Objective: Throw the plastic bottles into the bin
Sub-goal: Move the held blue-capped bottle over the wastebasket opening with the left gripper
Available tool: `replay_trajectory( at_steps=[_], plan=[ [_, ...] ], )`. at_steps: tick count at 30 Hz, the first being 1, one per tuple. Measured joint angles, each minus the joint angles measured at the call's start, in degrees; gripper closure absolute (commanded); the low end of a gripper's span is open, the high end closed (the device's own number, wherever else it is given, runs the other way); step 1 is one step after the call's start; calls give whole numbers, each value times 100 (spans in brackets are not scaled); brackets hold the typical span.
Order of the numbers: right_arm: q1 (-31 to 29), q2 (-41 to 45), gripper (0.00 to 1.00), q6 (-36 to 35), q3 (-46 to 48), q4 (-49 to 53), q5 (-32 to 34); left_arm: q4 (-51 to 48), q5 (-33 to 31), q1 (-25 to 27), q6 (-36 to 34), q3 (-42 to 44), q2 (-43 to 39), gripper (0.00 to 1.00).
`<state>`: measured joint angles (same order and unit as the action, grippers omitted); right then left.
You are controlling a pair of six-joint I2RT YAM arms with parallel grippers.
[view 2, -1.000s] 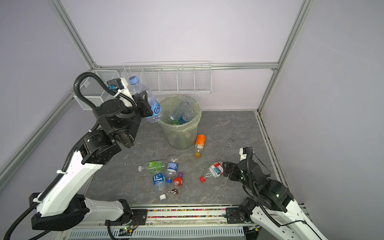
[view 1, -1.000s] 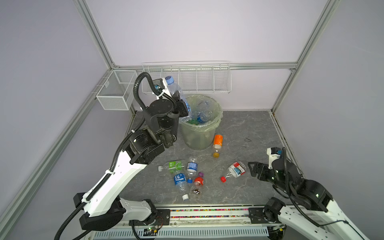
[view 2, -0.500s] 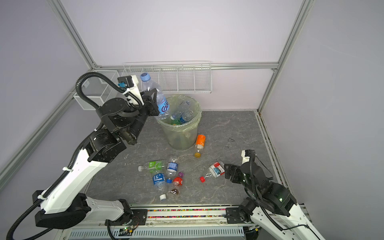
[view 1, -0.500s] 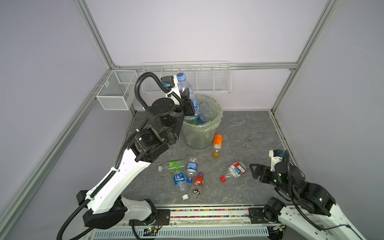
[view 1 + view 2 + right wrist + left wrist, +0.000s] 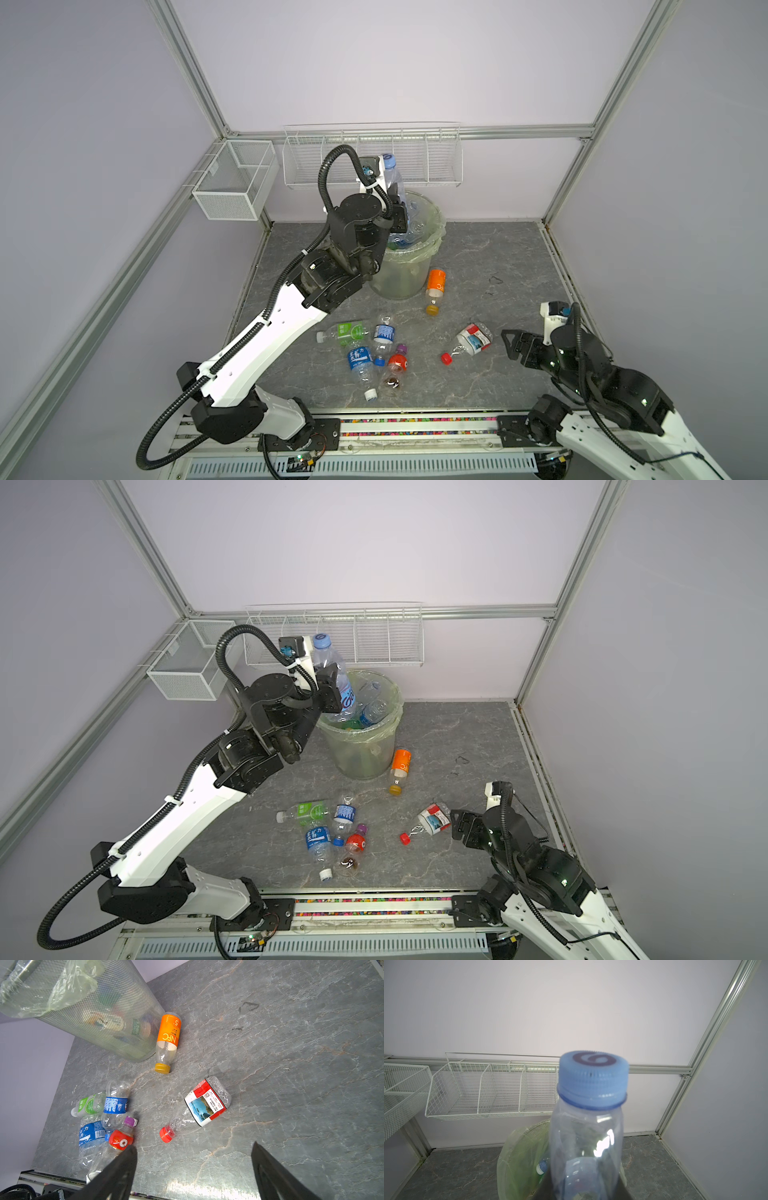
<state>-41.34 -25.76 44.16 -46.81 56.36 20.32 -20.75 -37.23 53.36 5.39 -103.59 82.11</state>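
Bottle (image 5: 327, 656), clear, pinched in left end effector (image 5: 333, 690) over bin (image 5: 362, 754); right end effector (image 5: 508, 345) spread.

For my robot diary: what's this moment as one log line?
left gripper: shut on bottle over bin | right gripper: open, empty | other bottles: on table

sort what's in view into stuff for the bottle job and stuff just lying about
For the job: bin, raised blue-capped bottle, orange bottle, red-capped bottle, clustered bottles.
Lying about: mesh box, wire rack.
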Motion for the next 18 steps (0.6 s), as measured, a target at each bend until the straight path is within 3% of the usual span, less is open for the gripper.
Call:
replay_trajectory(
  at_steps=[6, 7, 9, 10, 12, 13, 18],
  plan=[
    [0, 15, 12, 2, 7, 2, 0, 4, 122, -184, 68, -4, 267, 100],
    [0, 15, 12, 2, 7, 2, 2, -35, 164, -262, 114, -9, 334, 95],
    [0, 15, 12, 2, 7, 2, 0, -144, 304, -483, 227, -9, 544, 80],
    [0, 17, 12, 2, 7, 4, 0, -184, 369, -581, 275, -9, 647, 65],
    [0, 17, 12, 2, 4, 7, 0, -315, 636, -844, 398, -13, 931, 8],
    [0, 22, 11, 2, 4, 15, -2, -404, 774, -951, 446, -37, 1047, 0],
    [0, 46, 11, 2, -105, 179, 2, -1355, 1213, -1366, 691, -837, 1952, 1]
  ],
)
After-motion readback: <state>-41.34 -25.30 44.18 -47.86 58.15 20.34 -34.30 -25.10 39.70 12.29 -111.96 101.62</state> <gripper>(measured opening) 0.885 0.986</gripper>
